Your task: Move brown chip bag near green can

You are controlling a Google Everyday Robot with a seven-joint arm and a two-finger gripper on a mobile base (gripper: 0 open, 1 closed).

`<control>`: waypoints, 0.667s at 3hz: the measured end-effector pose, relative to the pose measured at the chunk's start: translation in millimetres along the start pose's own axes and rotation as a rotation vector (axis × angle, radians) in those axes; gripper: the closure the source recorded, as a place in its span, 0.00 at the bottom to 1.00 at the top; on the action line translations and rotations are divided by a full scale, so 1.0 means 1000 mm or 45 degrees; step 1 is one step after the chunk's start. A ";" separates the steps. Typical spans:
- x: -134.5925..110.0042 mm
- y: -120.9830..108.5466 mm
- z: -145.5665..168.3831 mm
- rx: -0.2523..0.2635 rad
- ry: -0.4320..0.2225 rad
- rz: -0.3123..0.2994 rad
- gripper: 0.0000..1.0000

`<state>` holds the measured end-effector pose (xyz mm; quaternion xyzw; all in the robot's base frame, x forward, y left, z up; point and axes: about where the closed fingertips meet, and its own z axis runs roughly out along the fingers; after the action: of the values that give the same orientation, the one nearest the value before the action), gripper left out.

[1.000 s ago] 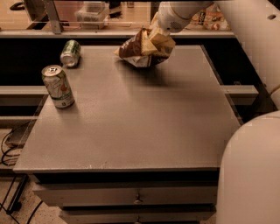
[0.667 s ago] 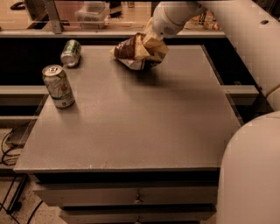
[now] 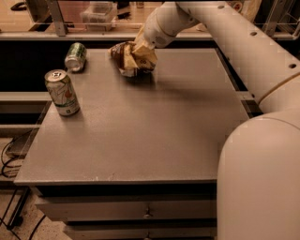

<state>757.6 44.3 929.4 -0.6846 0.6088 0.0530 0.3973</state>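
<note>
The brown chip bag (image 3: 125,58) is crumpled, dark brown with pale yellow edges, at the back of the grey table (image 3: 140,126), left of centre. My gripper (image 3: 143,51) is shut on the bag's right side and holds it just above the tabletop. The green can (image 3: 75,56) lies on its side at the table's back left corner, a short way left of the bag. My white arm comes in from the upper right.
A paler whitish-green can with a red spot (image 3: 62,92) stands upright near the left edge. A ledge with a clear container (image 3: 98,11) runs behind the table. My white base (image 3: 260,178) fills the lower right. Drawers sit under the table front.
My gripper has carried the brown chip bag leftward along the back of the table, closer to the green can. Both cans have stayed put.
</note>
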 end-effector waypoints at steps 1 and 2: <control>-0.022 -0.005 0.020 -0.005 -0.074 -0.020 1.00; -0.051 -0.014 0.033 0.006 -0.157 -0.069 1.00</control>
<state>770.6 103.9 942.4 -0.6953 0.5645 0.0827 0.4370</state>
